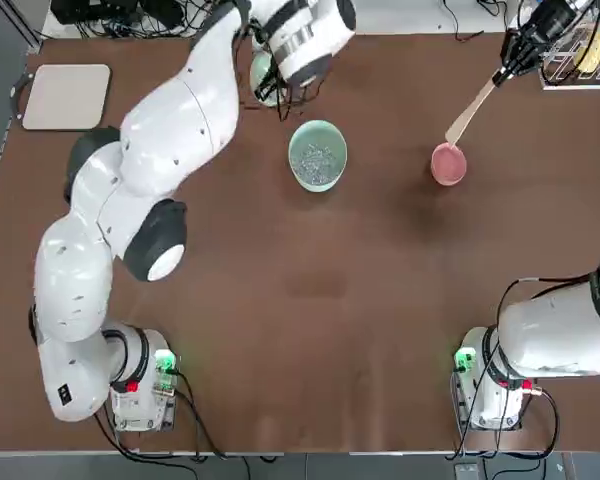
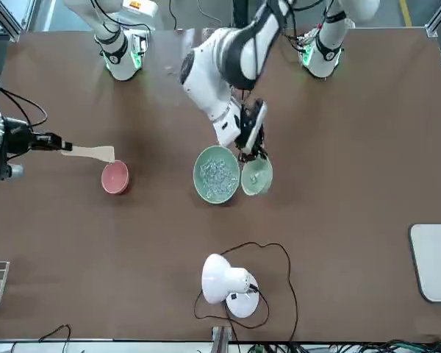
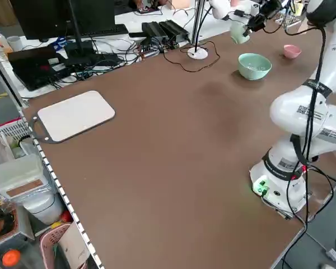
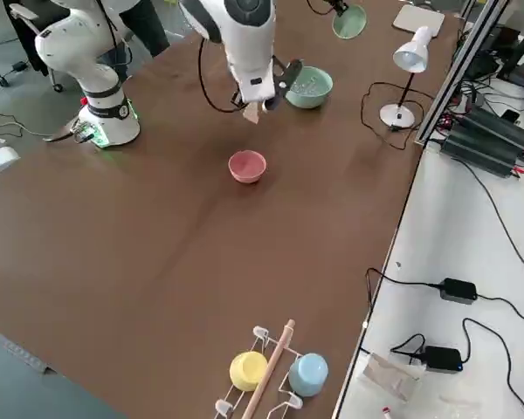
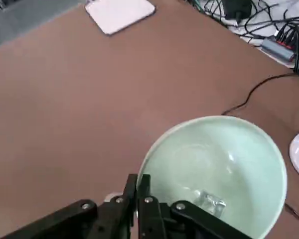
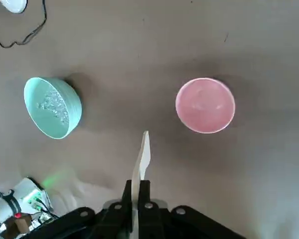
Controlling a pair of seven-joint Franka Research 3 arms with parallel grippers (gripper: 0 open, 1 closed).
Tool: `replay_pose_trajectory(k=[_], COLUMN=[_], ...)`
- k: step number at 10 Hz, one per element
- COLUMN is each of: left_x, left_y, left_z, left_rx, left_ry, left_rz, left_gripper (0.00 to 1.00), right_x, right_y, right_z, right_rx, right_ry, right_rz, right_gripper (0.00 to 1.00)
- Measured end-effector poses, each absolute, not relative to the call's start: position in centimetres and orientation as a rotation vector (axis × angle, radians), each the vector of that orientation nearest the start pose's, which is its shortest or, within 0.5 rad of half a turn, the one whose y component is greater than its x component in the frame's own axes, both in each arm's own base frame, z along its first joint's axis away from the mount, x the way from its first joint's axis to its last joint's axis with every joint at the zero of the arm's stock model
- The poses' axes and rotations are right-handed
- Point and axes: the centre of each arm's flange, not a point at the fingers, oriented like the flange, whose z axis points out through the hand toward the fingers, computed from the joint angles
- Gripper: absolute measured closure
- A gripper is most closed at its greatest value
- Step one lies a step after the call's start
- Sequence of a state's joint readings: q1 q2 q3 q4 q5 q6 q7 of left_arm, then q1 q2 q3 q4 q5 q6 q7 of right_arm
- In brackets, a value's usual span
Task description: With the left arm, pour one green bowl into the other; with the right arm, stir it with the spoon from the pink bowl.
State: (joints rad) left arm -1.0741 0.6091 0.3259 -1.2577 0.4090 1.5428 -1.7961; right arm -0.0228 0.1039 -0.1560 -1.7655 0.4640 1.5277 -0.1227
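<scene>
So the brown desk (image 1: 310,320) carries everything, and I'm using the big mint-green bowl (image 1: 317,154) as my reference point since it sits mid-desk with a pile of whitish-grey bits in it.

The left arm (image 1: 150,170) is the biggest thing going on: it stretches from its base diagonally up past the big bowl. Its left hand (image 2: 251,151) is clenched on the rim of the small green bowl (image 2: 257,176), holding it up off the desk, just beside the big bowl on the far side from the robot. In the left wrist view the small bowl (image 5: 217,169) looks almost bare inside, only a few little clear bits near the fingers.

The right arm (image 1: 560,330) has its base well to the right of the big bowl. Its right hand (image 1: 507,68) is grasping the handle end of the wooden spoon (image 1: 470,115), lifted in the air, well off to the right of the big bowl and farther from the robot.

The pink bowl (image 1: 448,163) sits on the desk to the right of the big bowl, under the spoon's tip, apart from it.

A white desk lamp (image 2: 228,283) stands beyond the big bowl, and a pale flat board (image 1: 65,96) lies far to its left.
</scene>
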Motion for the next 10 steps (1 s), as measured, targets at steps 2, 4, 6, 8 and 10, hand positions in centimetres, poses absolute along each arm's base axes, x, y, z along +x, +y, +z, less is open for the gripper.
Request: replay_pose_trajectory(k=[2,4,6,8,10], left_x=[51.0,52.2,54.4,54.9,55.7], left_y=[-44.0,-38.1,-31.1,-25.6,-18.6], left_z=[41.9,43.8,45.6,45.1,43.9], left_rx=[-2.415,-2.536,-2.609,-2.668,-2.780], left_ry=[-1.194,-1.090,-1.034,-0.976,-0.959], left_rz=[-0.559,-0.338,-0.216,-0.133,-0.001], left_gripper=[0.96,0.96,0.96,0.96,0.96], right_x=[56.1,56.2,56.2,55.9,55.2], right_y=[-0.4,2.9,6.3,11.0,15.9], right_z=[50.0,50.7,51.1,51.6,52.0], right_rx=[-2.647,-2.664,-2.677,-2.691,-2.702], right_ry=[0.223,0.273,0.334,0.394,0.446], right_rz=[0.374,0.378,0.386,0.382,0.373], right_gripper=[0.94,0.94,0.94,0.94,0.94])
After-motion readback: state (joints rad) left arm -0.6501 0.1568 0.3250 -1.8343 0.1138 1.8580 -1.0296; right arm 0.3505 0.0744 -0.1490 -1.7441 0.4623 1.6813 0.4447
